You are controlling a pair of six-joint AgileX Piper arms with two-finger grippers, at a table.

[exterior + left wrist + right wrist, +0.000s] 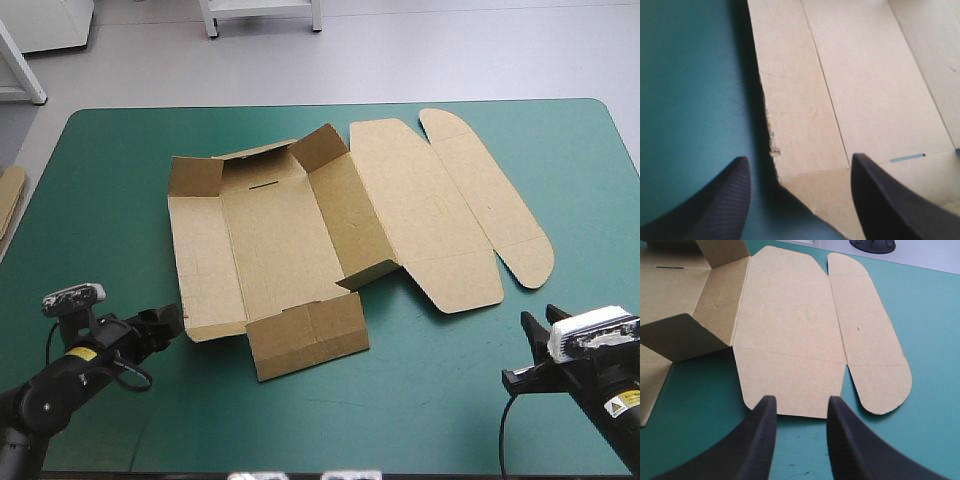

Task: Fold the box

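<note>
While the box [290, 240] lies near the middle of the teal-green surface [110, 140], only partly formed, both arms sit low at the near edge, one to each side of it. I take that for a ready stance, since each can reach its own half without crossing the other. The left hand [165, 322] stands open and empty just short of the box's near-left corner. The right hand [538, 325] is open and empty too, and points at the lid [430, 210], which lies flat to the right with its rounded flap [490, 200] beyond. From above you get the whole layout: the far wall and the corner flaps beside the lid stand up and the left panel lies flat, so most of the folding looks undone. A piece of spare board [8, 200] pokes in at the surface's left edge. The left wrist view adds what the high view can't: a rough nick [772, 145] in the box's outer left edge, with that corner lying between the spread fingers. The right wrist view shows the lid's near edge just ahead of its fingers, not touching them, and a faint round press mark [805, 314] in the lid.
</note>
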